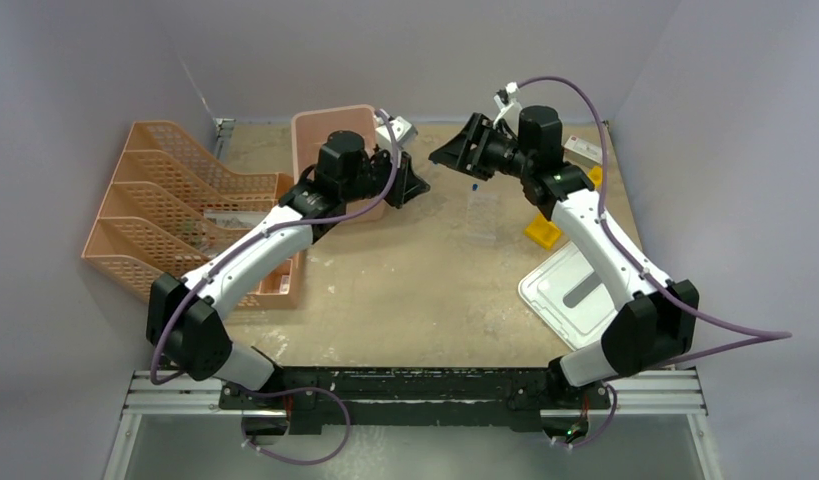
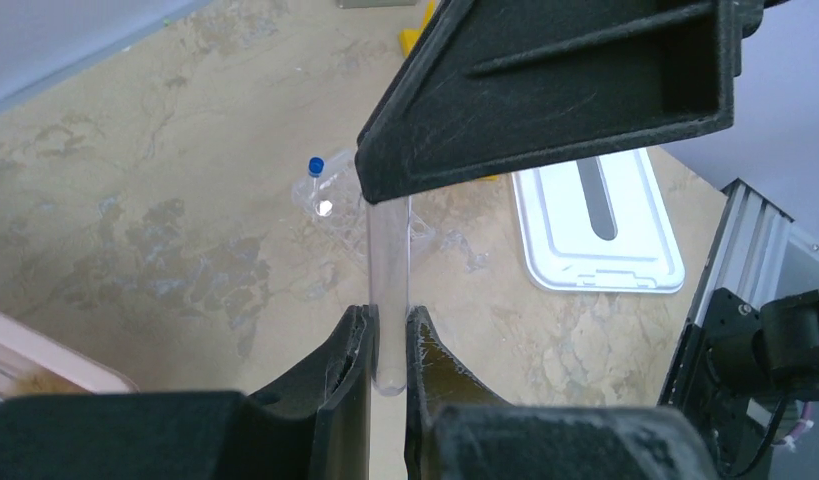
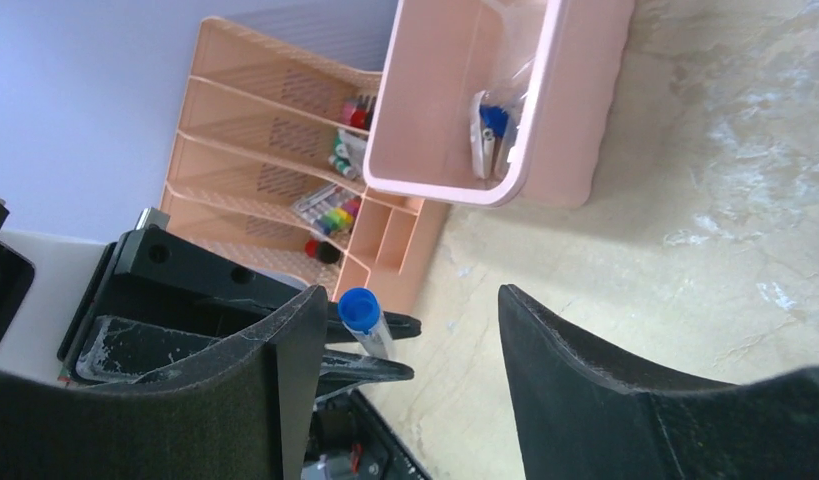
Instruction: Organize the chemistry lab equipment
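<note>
1. Mottled beige tabletop between grey walls carries orange mesh trays at the far left, a pink bin beside them and a white lid at the near right.
2. The left gripper has its jaws closed narrowly on the lower end of a blue-capped clear tube, held above the tabletop's middle.
3. The right gripper faces it with jaws wide. The tube's cap lies between them, close to one finger, and contact cannot be told.
4. A clear rack stands on the tabletop holding another capped tube.
5. A yellow holed rack sits near the lid.
</note>
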Robot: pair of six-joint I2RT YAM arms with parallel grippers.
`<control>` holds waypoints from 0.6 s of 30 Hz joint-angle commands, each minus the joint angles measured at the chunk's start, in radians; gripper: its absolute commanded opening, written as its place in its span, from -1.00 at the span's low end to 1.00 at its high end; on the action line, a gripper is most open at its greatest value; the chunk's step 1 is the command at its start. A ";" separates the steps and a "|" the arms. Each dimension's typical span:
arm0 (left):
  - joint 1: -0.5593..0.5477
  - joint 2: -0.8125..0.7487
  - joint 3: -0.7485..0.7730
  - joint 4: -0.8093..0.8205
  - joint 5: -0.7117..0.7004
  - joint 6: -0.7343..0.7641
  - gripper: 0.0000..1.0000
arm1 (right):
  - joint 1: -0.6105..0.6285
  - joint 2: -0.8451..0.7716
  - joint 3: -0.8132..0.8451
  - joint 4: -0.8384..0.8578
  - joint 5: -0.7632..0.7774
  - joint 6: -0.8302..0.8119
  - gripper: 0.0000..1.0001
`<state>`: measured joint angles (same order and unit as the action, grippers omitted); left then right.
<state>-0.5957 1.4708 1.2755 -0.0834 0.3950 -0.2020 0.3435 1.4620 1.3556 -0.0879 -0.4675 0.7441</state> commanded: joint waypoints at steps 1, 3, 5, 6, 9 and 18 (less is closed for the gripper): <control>0.005 0.022 0.074 -0.032 0.064 0.092 -1.00 | -0.019 -0.001 0.065 -0.049 -0.105 -0.008 0.29; 0.005 0.038 0.089 -0.036 0.088 0.090 -1.00 | -0.023 0.000 0.058 -0.039 -0.123 0.000 0.23; 0.005 0.047 0.101 -0.052 0.098 0.102 -1.00 | -0.029 0.013 0.063 -0.047 -0.150 0.004 0.07; 0.005 0.048 0.105 -0.060 0.093 0.111 -1.00 | -0.036 0.018 0.063 -0.050 -0.167 0.005 -0.02; 0.005 0.046 0.100 -0.078 0.083 0.146 -1.00 | -0.052 0.015 0.054 -0.046 -0.211 0.002 -0.24; 0.005 0.070 0.095 -0.077 0.131 0.175 -1.00 | -0.076 0.057 0.087 -0.106 -0.320 -0.074 -0.36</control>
<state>-0.5957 1.5322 1.3338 -0.1795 0.4801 -0.0628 0.2729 1.4906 1.3796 -0.1505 -0.7067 0.7284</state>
